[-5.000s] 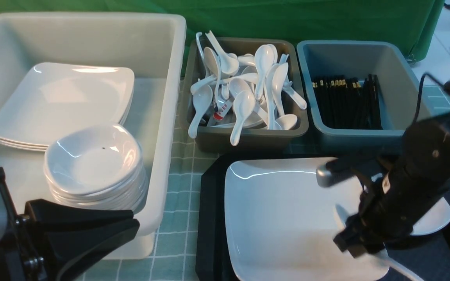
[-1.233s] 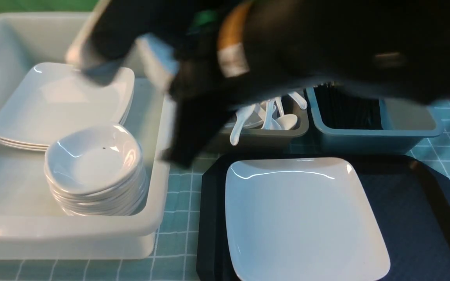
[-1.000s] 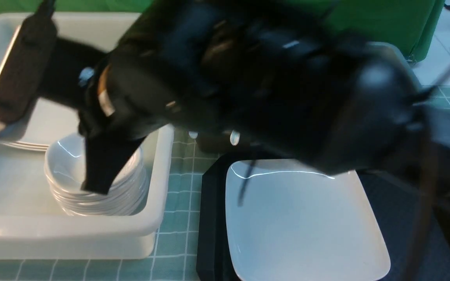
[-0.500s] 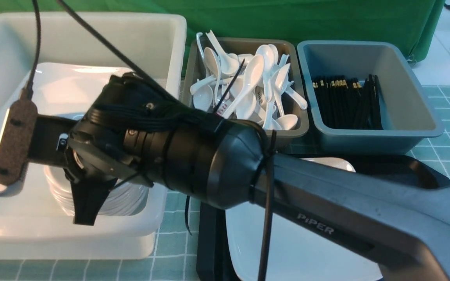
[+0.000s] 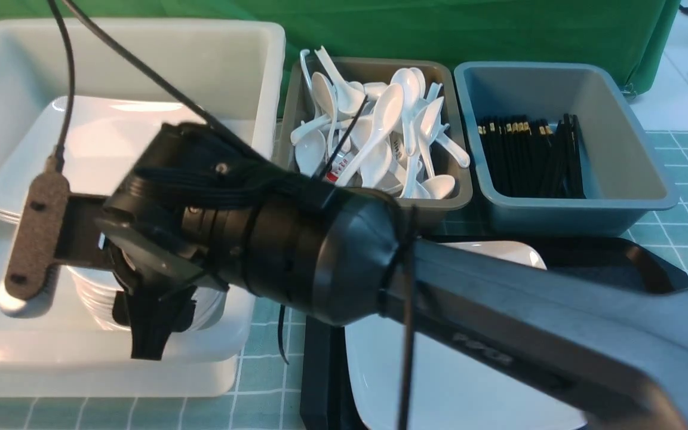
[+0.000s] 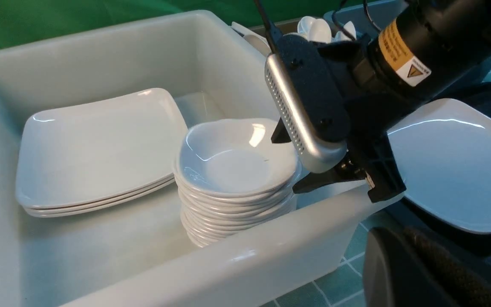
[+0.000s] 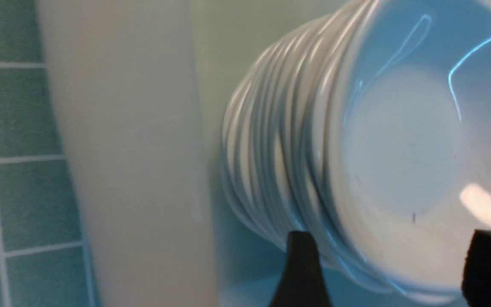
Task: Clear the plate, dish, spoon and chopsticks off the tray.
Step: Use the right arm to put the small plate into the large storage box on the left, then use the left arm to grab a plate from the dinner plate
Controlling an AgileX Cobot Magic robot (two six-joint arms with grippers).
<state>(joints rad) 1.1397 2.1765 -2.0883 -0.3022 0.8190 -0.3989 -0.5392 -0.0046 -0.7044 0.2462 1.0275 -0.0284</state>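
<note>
White tub (image 5: 141, 27) fills the tabletop's left edge. The black tray (image 5: 636, 263) is at the near edge, just right of the tub.

Plate (image 6: 450, 162) not yet cleared: it lies flat on the tray's left half, one rim facing the tub's right wall.

Dish (image 6: 232, 162) sits on top of the dish stack (image 6: 211, 217) at the tub's near-right corner, beside the plate stack (image 6: 96, 145).

Right gripper (image 7: 390, 238): jaws wide apart, one inside and one outside the dish's tray-side rim, pinching nothing. Can't tell if either touches it.

Left gripper (image 6: 407, 251): jaws closed, empty, raised high, well above the right gripper.

Key relation: the plate lies right of the right jaws, under that arm's own forearm. I'd say it must back out over the tub wall before reaching the rim. The plate is square, so there's no long axis to line up.
</note>
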